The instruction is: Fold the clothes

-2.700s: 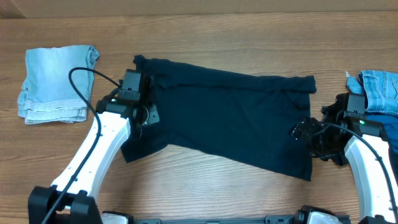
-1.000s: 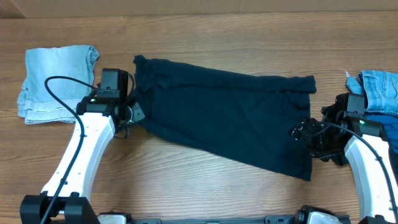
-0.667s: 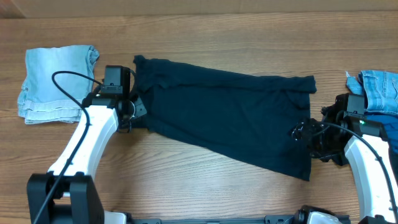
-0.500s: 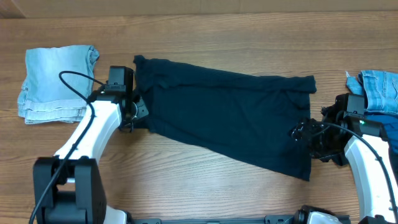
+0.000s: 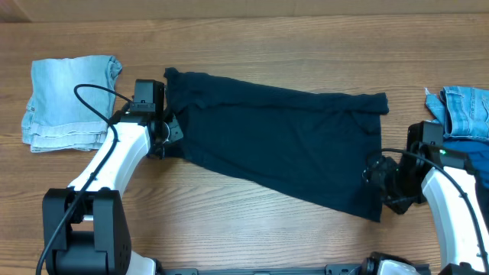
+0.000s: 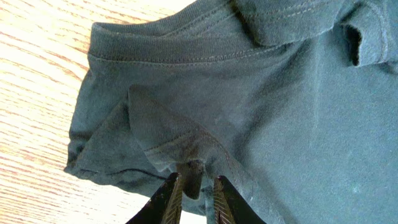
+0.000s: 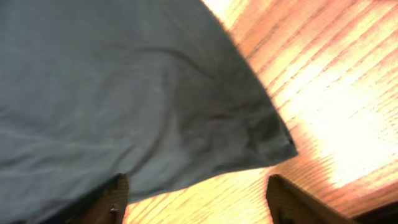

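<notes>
Right fingers (image 7: pixel 115 198) lower — three garments (image 5: pixel 283 137) (image 5: pixel 69 103) (image 5: pixel 466 111)

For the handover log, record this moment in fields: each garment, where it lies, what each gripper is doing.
dark garment: spread flat in the middle, left corner rucked up
folded denim: far left, apart from both arms
denim pile: right edge, partly out of view
left gripper: letting go of a fold at the dark garment's left corner
right gripper: open at its right end, nothing gripped
</notes>
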Controlling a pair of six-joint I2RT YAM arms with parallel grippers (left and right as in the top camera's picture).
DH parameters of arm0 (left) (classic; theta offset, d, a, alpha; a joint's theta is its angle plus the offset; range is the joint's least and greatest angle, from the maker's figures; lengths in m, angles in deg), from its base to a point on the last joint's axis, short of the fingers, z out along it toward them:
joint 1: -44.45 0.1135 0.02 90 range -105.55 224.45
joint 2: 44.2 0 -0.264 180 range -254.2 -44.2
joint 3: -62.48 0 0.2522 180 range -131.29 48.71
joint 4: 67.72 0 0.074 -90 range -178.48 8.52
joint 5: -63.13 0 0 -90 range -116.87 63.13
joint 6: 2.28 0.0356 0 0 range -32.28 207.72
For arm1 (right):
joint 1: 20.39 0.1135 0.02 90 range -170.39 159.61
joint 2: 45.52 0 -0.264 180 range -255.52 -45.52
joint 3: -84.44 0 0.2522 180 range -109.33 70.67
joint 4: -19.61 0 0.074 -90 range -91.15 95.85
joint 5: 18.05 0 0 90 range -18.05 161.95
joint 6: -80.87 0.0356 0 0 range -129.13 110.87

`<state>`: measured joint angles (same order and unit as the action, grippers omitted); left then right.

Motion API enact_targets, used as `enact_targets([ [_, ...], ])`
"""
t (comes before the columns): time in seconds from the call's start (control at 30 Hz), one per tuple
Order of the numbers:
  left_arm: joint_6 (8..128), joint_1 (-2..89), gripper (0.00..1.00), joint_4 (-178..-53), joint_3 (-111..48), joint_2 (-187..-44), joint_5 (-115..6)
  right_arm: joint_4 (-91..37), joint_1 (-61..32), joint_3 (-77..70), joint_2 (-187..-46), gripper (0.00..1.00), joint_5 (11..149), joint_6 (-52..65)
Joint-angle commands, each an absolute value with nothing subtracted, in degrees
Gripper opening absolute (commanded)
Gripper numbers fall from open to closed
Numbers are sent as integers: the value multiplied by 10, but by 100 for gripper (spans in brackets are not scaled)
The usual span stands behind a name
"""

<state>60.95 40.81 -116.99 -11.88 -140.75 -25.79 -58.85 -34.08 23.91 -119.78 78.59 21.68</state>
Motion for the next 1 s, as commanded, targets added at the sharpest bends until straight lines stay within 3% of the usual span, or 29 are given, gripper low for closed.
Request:
enact_targets([
  [0.0,621,411,22,-1168,-130,-1409,-264,-570,-366,269,-1209,66,765,239],
  [0.1,620,411,22,-1170,-130,-1409,-265,-564,-379,276,-1229,65,765,239],
  [0.27,621,411,22,-1170,-130,-1409,-265,-532,-379,317,-1249,56,769,250],
  [0.33,621,411,22,-1170,-130,-1409,-265,-519,-379,330,-1255,49,793,255],
  [0.5,620,411,22,-1170,-130,-1409,-265,-519,-379,334,-1257,11,797,254],
  [0.57,620,411,22,-1170,-130,-1409,-265,-518,-379,334,-1257,8,797,254],
  [0.6,620,411,22,-1170,-130,-1409,-265,-525,-379,334,-1257,10,797,254],
  [0.7,620,411,23,-1170,-130,-1409,-265,-543,-379,334,-1257,66,830,252],
  [0.73,620,411,23,-1170,-130,-1409,-265,-544,-379,334,-1257,75,854,252],
  [0.8,620,411,23,-1170,-130,-1409,-265,-533,-379,335,-1257,79,866,264],
  [0.97,620,411,23,-1172,-130,-1409,-265,-485,-379,382,-1257,72,843,304],
])
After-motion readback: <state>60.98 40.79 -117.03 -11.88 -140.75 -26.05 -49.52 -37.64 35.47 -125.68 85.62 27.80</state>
